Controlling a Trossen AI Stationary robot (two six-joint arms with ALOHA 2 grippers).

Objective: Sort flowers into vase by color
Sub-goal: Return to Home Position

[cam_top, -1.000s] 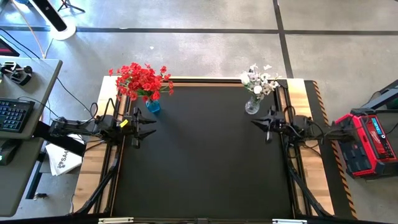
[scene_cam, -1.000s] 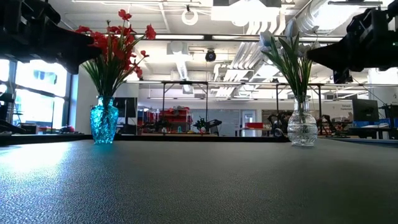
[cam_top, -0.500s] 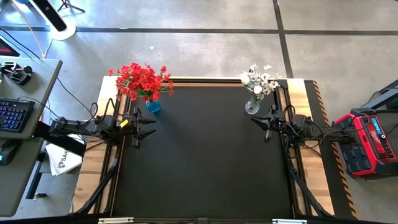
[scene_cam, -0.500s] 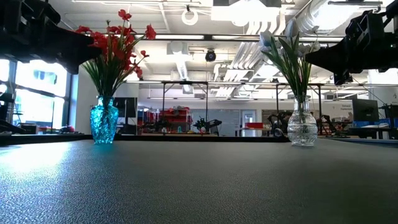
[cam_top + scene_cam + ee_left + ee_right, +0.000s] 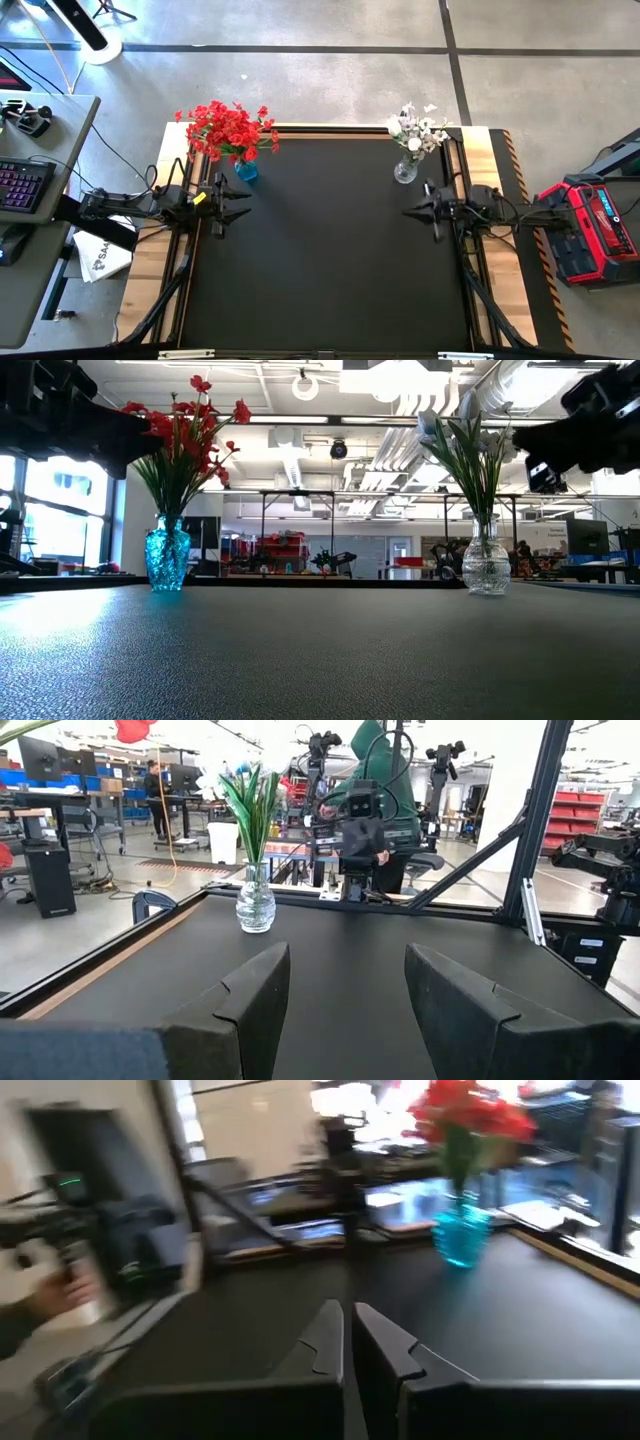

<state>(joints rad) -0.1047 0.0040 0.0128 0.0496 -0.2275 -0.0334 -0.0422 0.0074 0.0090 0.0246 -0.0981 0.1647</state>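
Red flowers point(image 5: 230, 128) stand with their stems in a blue vase point(image 5: 246, 171) at the mat's far left. White flowers point(image 5: 417, 128) stand in a clear glass vase point(image 5: 405, 171) at the far right. My left gripper point(image 5: 244, 206) hovers open just nearside of the blue vase and holds nothing. Its wrist view looks across the mat to the clear vase point(image 5: 255, 906). My right gripper point(image 5: 407, 213) hovers shut and empty nearside of the clear vase. Its wrist view, past the gripper point(image 5: 348, 1342), shows the blue vase point(image 5: 462, 1240) with the red flowers point(image 5: 468, 1115).
The black mat point(image 5: 325, 270) is bare between the arms and toward the near edge. Wooden table borders point(image 5: 150, 270) run along both sides. A desk with a keyboard point(image 5: 22, 185) stands to the left and a red case point(image 5: 590, 225) to the right.
My right gripper has moved a little toward the near edge, away from the clear vase, and its arm has tipped in the low view. The vases and flowers have stayed put.
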